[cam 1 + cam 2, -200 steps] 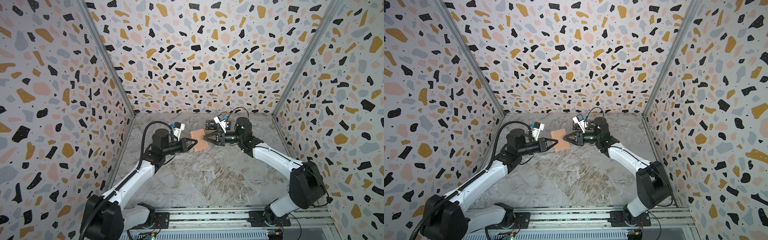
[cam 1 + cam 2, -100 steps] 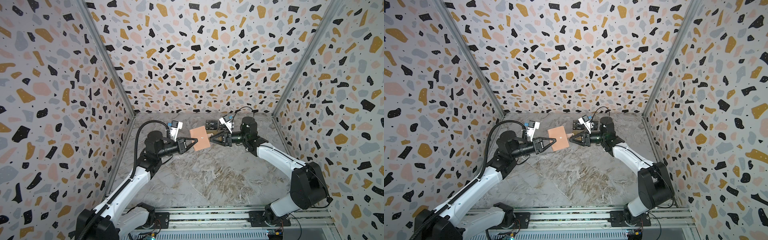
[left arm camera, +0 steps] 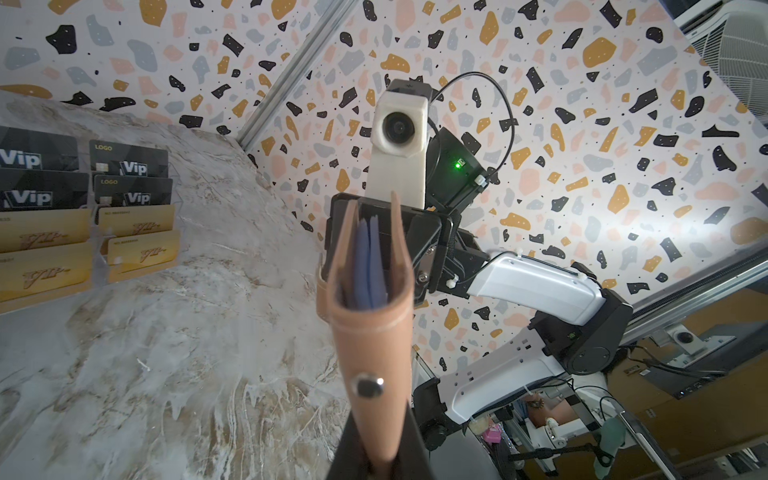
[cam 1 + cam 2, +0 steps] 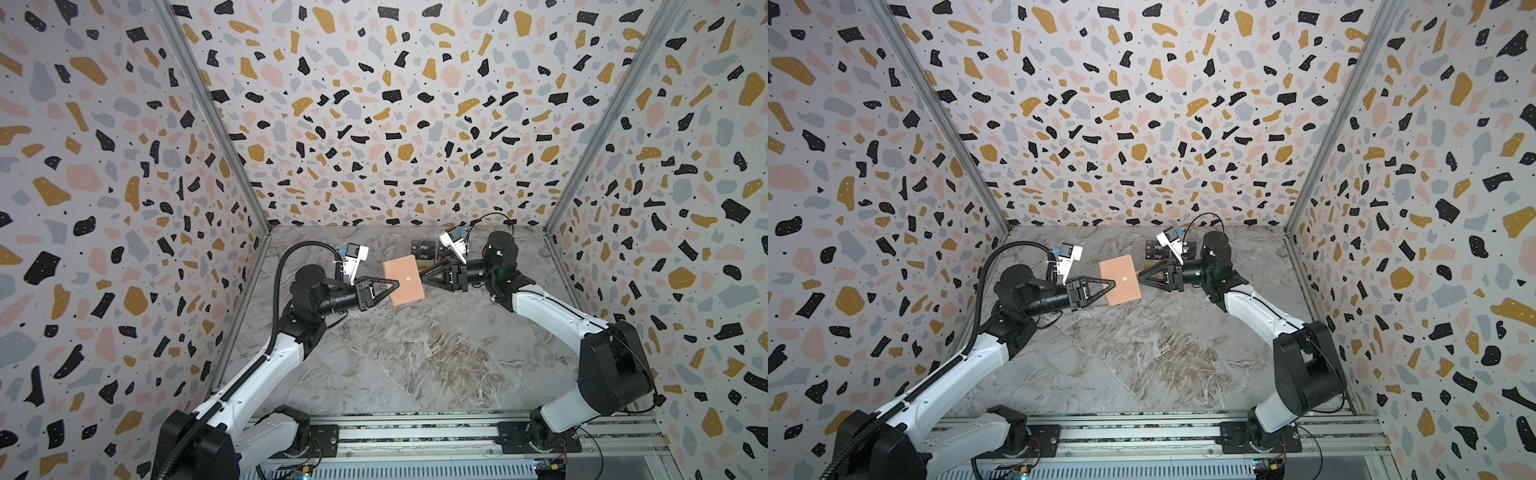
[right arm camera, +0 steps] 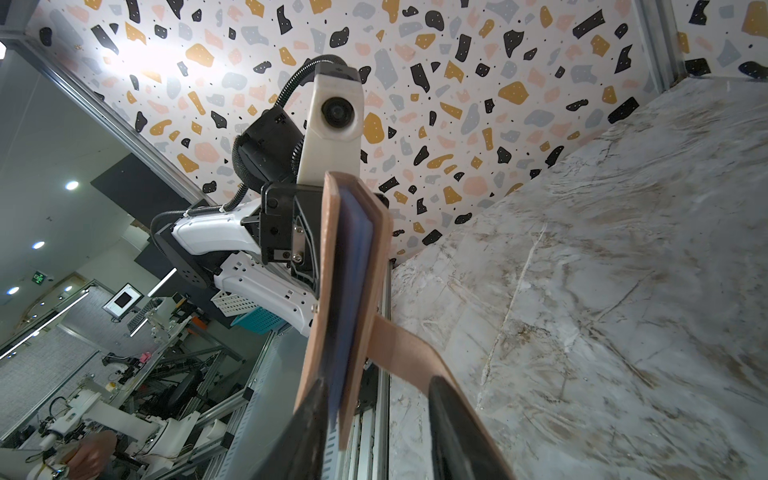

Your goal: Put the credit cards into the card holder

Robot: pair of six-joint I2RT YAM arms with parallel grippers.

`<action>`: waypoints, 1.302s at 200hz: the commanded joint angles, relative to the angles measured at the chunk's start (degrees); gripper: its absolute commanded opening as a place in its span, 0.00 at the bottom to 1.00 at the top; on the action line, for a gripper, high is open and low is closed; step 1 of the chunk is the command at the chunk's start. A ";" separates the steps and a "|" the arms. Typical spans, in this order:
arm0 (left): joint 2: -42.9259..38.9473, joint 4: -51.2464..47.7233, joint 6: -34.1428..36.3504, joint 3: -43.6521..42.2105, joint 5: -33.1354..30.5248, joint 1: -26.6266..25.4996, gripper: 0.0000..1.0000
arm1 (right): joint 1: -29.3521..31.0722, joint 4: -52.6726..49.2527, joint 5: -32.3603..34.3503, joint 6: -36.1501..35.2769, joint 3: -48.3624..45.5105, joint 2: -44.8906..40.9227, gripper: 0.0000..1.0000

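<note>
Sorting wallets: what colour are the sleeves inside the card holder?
Blue sleeves, best in left wrist view.

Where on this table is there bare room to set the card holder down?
Bare table spans the front middle, between the left arm and right arm, up to the rail. The rear left corner is bare too. Crowded: the rear right, where the cards sit by the right end effector.

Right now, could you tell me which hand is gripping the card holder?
The left hand, shut on the card holder; the right hand's jaws stand open around it.
</note>
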 commanded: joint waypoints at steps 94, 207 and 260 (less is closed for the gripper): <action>1.62 5.01 0.39 -0.17 2.76 -1.55 0.00 | 1.08 17.42 -5.81 10.21 -1.66 2.77 0.44; 2.65 3.77 1.98 -0.49 3.03 -1.58 0.00 | 2.09 42.87 -6.71 30.03 -5.07 7.43 0.19; 4.97 -2.48 5.77 2.81 1.87 -1.46 0.24 | 2.05 49.19 -6.32 34.72 -5.51 9.04 0.03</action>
